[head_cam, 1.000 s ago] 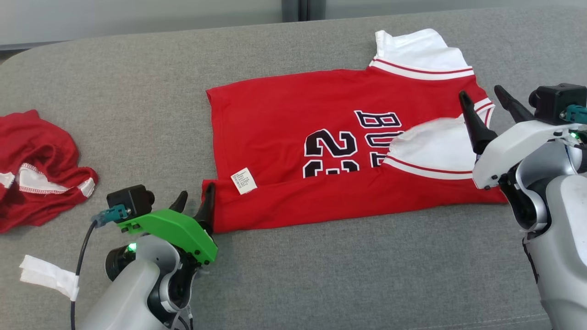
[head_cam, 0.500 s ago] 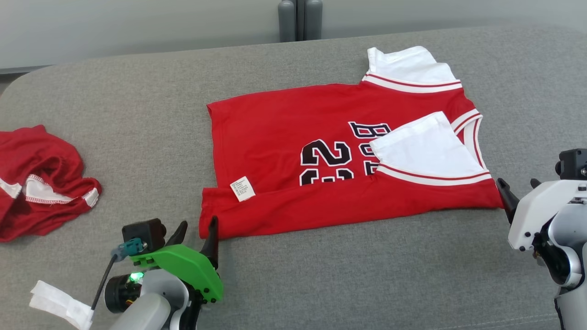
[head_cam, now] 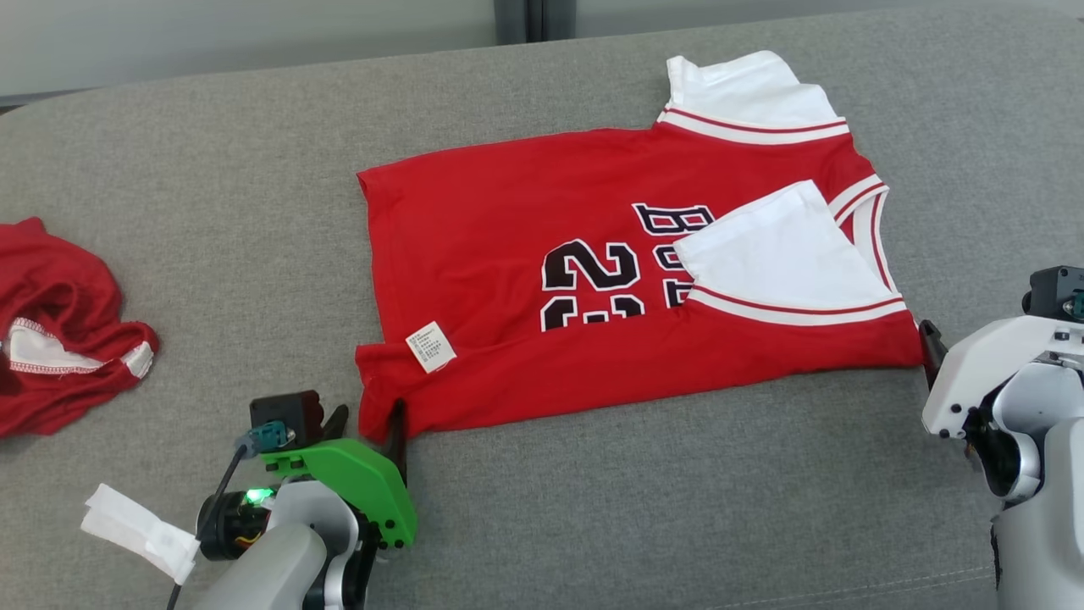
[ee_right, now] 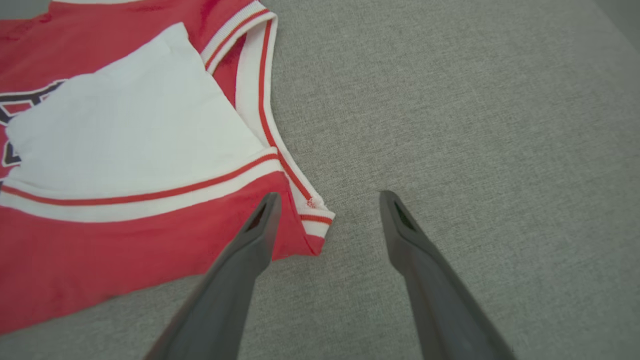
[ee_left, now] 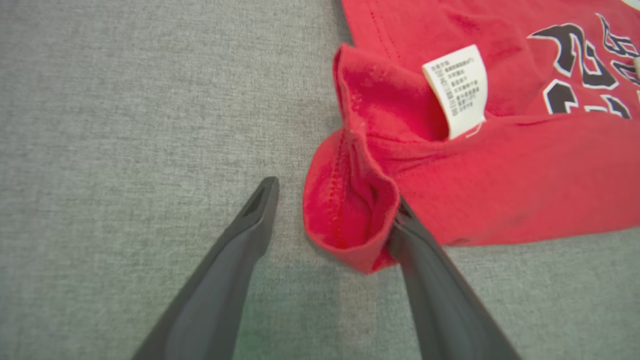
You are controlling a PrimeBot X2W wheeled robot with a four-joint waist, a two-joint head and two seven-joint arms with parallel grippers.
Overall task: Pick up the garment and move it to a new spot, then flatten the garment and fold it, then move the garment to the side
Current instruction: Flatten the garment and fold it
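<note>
Soft red cloth garment [head_cam: 525,229] lies on a coarse, matt grey woven surface [head_cam: 212,212].

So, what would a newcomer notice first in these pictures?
A red basketball jersey lies in the middle of the grey cushion, one white sleeve folded over its black lettering. The open left claw and right claw sit at its near corners. A crumpled red garment lies far left.

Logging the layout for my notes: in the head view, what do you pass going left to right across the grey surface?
First the crumpled red garment → left hand → red jersey → right hand.
</note>
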